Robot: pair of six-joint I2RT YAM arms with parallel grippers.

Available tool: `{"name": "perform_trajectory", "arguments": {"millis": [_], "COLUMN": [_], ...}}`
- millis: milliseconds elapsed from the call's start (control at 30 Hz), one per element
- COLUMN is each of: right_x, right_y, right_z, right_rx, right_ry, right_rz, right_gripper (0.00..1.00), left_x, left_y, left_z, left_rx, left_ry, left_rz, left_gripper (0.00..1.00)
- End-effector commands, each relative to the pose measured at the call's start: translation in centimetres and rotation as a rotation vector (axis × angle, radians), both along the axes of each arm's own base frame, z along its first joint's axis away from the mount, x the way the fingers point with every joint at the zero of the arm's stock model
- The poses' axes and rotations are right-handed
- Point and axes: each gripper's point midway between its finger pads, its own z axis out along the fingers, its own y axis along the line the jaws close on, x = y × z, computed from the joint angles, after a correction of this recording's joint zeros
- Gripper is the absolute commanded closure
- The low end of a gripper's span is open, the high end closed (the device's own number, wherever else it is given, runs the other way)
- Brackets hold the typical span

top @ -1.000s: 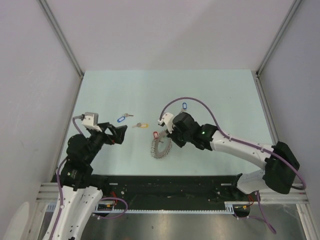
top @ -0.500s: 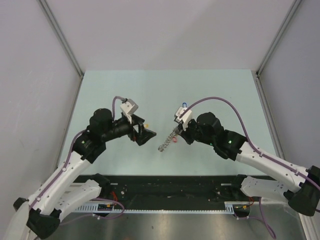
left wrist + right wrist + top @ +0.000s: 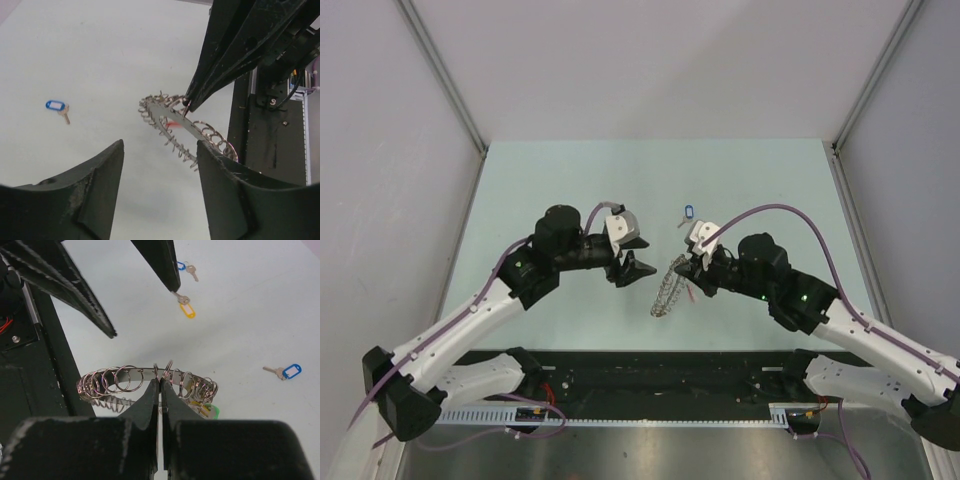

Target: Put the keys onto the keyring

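My right gripper (image 3: pixel 686 267) is shut on the top edge of the keyring (image 3: pixel 667 288), a metal band strung with many small wire loops, and holds it tilted above the table. In the right wrist view my fingertips (image 3: pixel 161 382) pinch the keyring (image 3: pixel 131 371); a green tag (image 3: pixel 213 412) lies on the table beyond it. My left gripper (image 3: pixel 630 268) is open and empty just left of the ring, which shows in the left wrist view (image 3: pixel 186 134). A yellow-tagged key (image 3: pixel 188 310) and two blue-tagged keys (image 3: pixel 180 265) (image 3: pixel 290 371) lie loose on the table.
One blue-tagged key (image 3: pixel 686 212) lies behind the grippers and also shows in the left wrist view (image 3: pixel 56 105). A red tag (image 3: pixel 171 124) shows under the ring. Grey walls surround the pale green table (image 3: pixel 770 190). A black rail (image 3: pixel 650 370) runs along the near edge.
My left arm has swung right and forward, up to the ring, covering the keys at the left. My right gripper has lifted the keyring off the table and shifted it slightly right.
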Motion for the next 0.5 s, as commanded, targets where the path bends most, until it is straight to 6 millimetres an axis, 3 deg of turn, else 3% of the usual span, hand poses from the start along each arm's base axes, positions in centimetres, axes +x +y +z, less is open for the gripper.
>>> {"name": "perform_trajectory", "arguments": {"millis": [0, 133, 200, 300, 467], "right_x": [-0.1, 0.3, 0.7, 1.3, 1.8], "right_y": [0.7, 0.2, -0.2, -0.7, -1.2], "right_z": [3.6, 4.5, 5.0, 5.6, 6.3], "right_rx": [0.116, 0.134, 0.131, 0.134, 0.138], "right_ry": [-0.073, -0.085, -0.090, -0.097, -0.103], "right_rz": [0.027, 0.012, -0.001, -0.020, -0.032], "right_gripper": [1.00, 1.00, 1.00, 1.00, 1.00], "left_x": [0.0, 0.8, 0.2, -0.1, 1.2], "left_y": [-1.9, -2.6, -2.8, -2.9, -2.7], "left_z": [4.8, 5.7, 6.2, 6.9, 7.7], "left_rx": [-0.090, -0.111, -0.124, -0.146, -0.186], "left_ry": [-0.162, -0.159, -0.183, -0.217, -0.255], "left_rz": [-0.113, -0.102, -0.147, -0.173, -0.094], "left_gripper": [0.37, 0.28, 0.22, 0.00, 0.00]}}
